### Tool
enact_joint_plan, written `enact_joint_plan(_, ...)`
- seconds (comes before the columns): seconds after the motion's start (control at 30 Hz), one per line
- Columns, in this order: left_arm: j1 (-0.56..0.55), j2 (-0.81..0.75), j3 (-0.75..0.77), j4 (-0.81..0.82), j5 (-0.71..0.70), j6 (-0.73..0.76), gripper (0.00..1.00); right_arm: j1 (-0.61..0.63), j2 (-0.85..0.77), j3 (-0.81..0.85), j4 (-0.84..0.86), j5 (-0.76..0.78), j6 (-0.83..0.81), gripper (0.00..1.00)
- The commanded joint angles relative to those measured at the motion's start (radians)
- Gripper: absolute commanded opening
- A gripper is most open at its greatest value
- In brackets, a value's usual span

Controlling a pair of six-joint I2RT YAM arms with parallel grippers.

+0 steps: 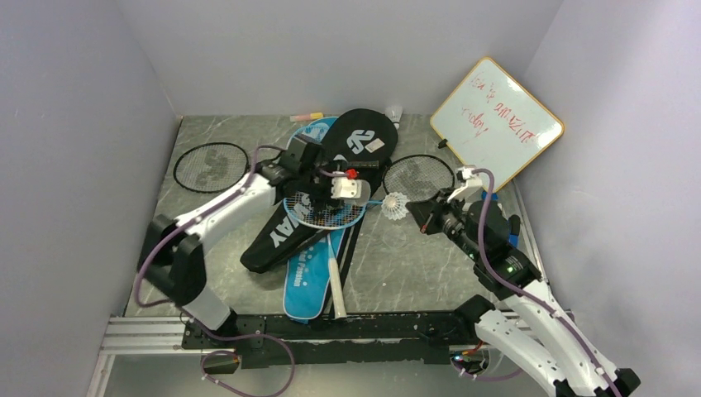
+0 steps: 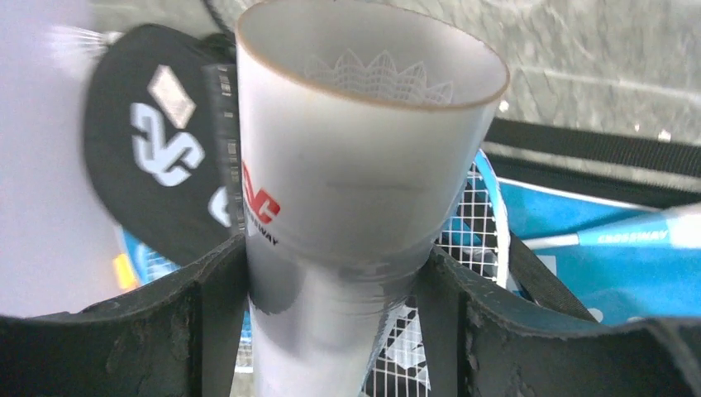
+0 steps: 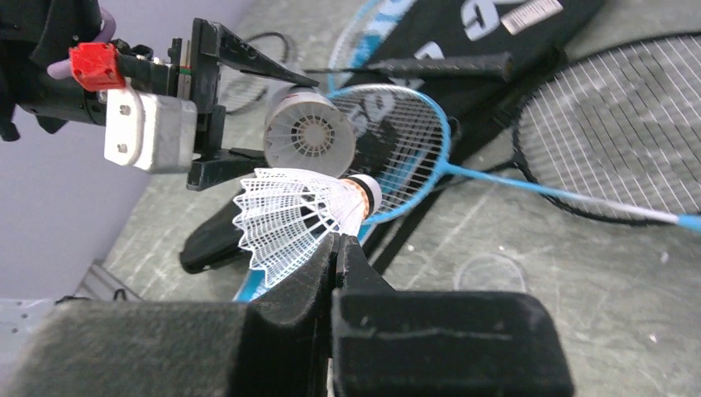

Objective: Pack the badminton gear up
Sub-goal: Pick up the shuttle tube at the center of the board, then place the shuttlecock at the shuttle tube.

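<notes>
My left gripper is shut on a white tube, fingers pressed on both its sides; a shuttlecock sits inside its open mouth. The tube hangs over the light-blue racket, which lies on the black bag and blue bag. My right gripper is shut on the skirt of a white shuttlecock, held just right of the tube's mouth. One black racket lies far left, another lies right of the bags.
An orange-rimmed whiteboard leans against the right wall at the back. A small shuttlecock and a marker lie by the back wall. Grey walls close in on three sides.
</notes>
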Motion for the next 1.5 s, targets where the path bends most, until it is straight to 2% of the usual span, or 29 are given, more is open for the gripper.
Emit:
enact_joint_plan(0.0, -0.006, -0.175, -0.091, 0.188, 0.023, -0.162, 0.54, -0.003, -0.053, 0.041, 0.125, -0.098, -0.026, 0.00)
enact_joint_plan(0.27, -0.005, -0.373, -0.249, 0.294, 0.090, -0.229, 0.55, -0.003, -0.039, 0.098, 0.231, -0.302, -0.010, 0.00)
enact_joint_plan(0.57, -0.006, -0.390, -0.258, 0.319, 0.136, -0.247, 0.54, -0.003, 0.072, 0.096, 0.346, -0.485, 0.036, 0.00)
enact_joint_plan(0.87, -0.006, -0.418, -0.274, 0.332, 0.191, -0.264, 0.55, -0.003, 0.168, 0.058, 0.399, -0.382, 0.047, 0.00)
enact_joint_plan(1.1, -0.006, -0.430, -0.295, 0.346, 0.231, -0.283, 0.56, 0.002, 0.243, 0.054, 0.451, -0.393, 0.061, 0.00)
enact_joint_plan(1.13, -0.006, -0.431, -0.297, 0.354, 0.232, -0.289, 0.55, 0.004, 0.250, 0.053, 0.451, -0.393, 0.055, 0.03)
enact_joint_plan(1.27, -0.005, -0.438, -0.314, 0.380, 0.237, -0.303, 0.56, 0.015, 0.293, 0.068, 0.413, -0.408, 0.027, 0.33)
enact_joint_plan(1.4, -0.006, -0.441, -0.322, 0.393, 0.231, -0.305, 0.55, 0.027, 0.317, 0.070, 0.385, -0.402, 0.010, 0.42)
enact_joint_plan(1.47, -0.006, -0.443, -0.328, 0.402, 0.228, -0.309, 0.55, 0.037, 0.328, 0.067, 0.377, -0.389, 0.002, 0.43)
